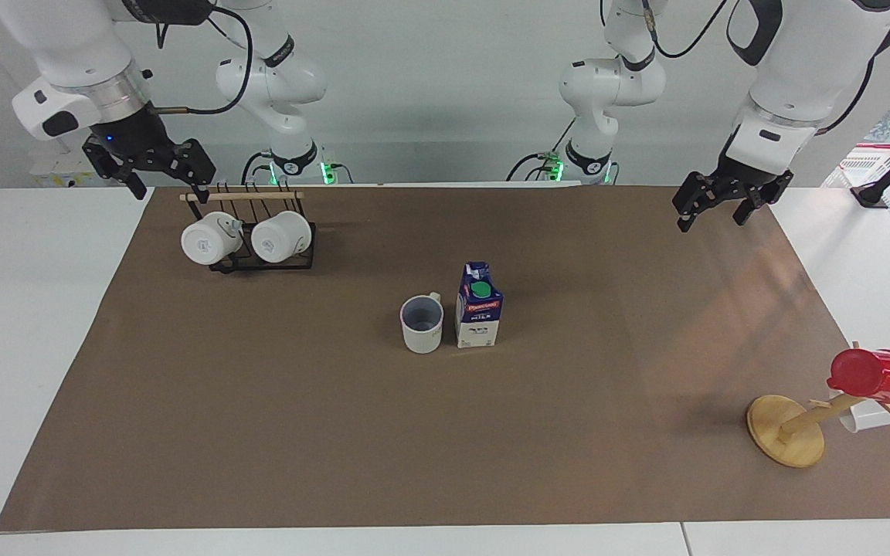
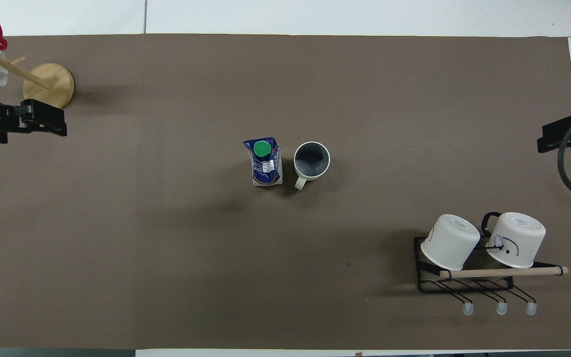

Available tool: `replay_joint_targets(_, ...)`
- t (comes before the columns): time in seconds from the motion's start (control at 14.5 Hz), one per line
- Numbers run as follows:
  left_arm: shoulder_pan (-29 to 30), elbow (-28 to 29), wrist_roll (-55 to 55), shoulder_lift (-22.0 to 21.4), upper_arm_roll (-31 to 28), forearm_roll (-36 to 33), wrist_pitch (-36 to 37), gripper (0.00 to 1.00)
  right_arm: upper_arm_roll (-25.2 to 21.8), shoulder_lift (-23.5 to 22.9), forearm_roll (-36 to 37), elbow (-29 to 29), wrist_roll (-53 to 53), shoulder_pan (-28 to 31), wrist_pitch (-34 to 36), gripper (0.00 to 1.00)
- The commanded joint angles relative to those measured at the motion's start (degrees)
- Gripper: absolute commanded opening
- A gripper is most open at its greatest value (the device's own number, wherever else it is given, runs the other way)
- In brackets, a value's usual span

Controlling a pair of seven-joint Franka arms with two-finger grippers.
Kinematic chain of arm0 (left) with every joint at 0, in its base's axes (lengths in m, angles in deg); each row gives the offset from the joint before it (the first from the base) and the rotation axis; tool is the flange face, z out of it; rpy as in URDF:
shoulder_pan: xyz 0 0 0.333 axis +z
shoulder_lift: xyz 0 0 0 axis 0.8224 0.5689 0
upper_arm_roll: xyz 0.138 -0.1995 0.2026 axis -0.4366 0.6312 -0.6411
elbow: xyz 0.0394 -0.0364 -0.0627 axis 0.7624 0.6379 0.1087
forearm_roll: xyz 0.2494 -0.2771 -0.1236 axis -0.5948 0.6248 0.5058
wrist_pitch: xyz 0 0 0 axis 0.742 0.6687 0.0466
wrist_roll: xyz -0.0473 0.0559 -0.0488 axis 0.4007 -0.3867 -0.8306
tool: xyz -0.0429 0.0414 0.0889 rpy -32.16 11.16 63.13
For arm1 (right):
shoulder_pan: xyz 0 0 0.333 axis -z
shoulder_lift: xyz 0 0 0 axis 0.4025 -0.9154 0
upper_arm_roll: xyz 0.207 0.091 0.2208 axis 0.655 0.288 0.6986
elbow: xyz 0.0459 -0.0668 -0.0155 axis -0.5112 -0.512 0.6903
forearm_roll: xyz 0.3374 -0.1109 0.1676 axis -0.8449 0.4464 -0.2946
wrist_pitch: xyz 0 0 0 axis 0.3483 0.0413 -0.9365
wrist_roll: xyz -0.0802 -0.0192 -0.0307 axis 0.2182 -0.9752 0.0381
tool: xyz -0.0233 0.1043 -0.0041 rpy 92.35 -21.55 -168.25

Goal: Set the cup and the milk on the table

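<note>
The cup [image 1: 422,324] stands upright on the brown sheet of the table [image 1: 337,440], with the milk [image 1: 479,307] upright close beside it toward the left arm's end. Both also show mid-sheet in the overhead view: the milk [image 2: 264,161] and the cup [image 2: 311,159], whose handle points toward the robots. My left gripper [image 1: 710,222] is open and empty, up over the sheet's corner at the left arm's end, well away from the milk. My right gripper [image 1: 170,189] is open and empty, up over the sheet's edge by the mug rack, where the right arm waits.
A black wire rack [image 1: 263,262] holds two white mugs [image 1: 209,239] near the right arm's base. A wooden mug tree [image 1: 789,436] with a red cup [image 1: 874,376] stands at the left arm's end, farther from the robots.
</note>
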State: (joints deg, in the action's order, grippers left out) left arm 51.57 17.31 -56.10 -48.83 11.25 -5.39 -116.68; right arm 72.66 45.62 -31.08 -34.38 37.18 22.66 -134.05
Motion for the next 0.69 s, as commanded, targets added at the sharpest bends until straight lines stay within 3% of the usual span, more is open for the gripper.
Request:
replay_joint_targets(0.0, 3.04, 1.23, -4.71, -2.08, 0.06, 1.43, 2.43, 1.0, 0.25, -0.47, -1.0, 0.82, -1.95, 0.38, 0.81, 1.0)
replay_joint_targets(0.62, 4.46, 3.62, -6.83, -3.32, -0.02, 2.92, 1.73, 1.0, 0.25, -0.38, -1.0, 0.38, -2.39, 0.64, 0.64, 1.0)
